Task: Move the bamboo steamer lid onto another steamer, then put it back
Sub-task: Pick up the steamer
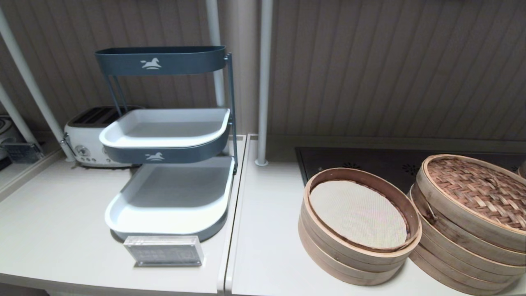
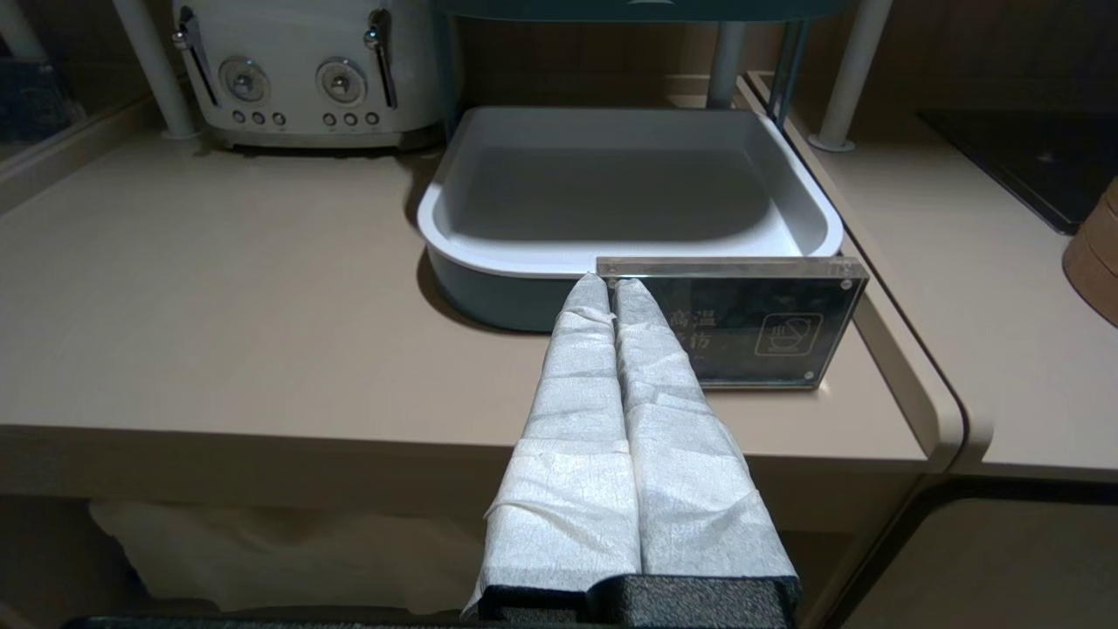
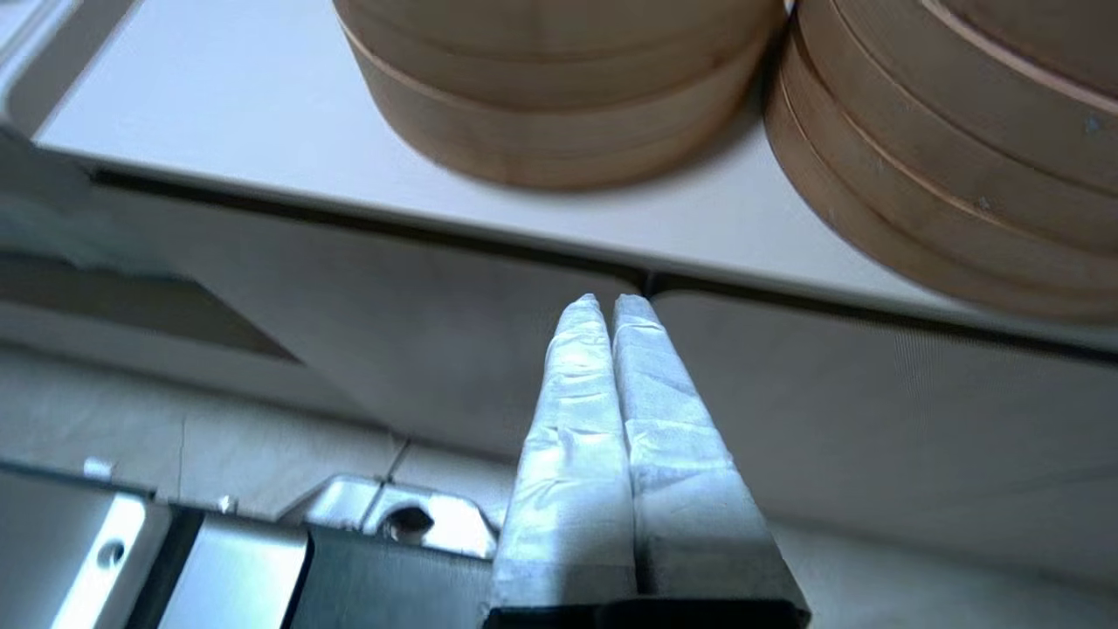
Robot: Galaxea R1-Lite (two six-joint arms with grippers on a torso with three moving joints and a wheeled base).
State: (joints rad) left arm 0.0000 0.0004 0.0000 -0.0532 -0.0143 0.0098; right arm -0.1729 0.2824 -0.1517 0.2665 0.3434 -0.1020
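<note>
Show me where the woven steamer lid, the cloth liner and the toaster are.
woven steamer lid (image 1: 481,190), head view, on its woven top.
cloth liner (image 1: 356,213), head view, on the middle of the cloth.
toaster (image 2: 306,74), left wrist view, on its front face.

Dim, even light; soft shadows below.

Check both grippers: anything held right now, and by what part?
Nothing is held. The left gripper is shut on nothing, before the counter by the acrylic sign. The right gripper is shut on nothing, below the counter edge, short of the steamers.
</note>
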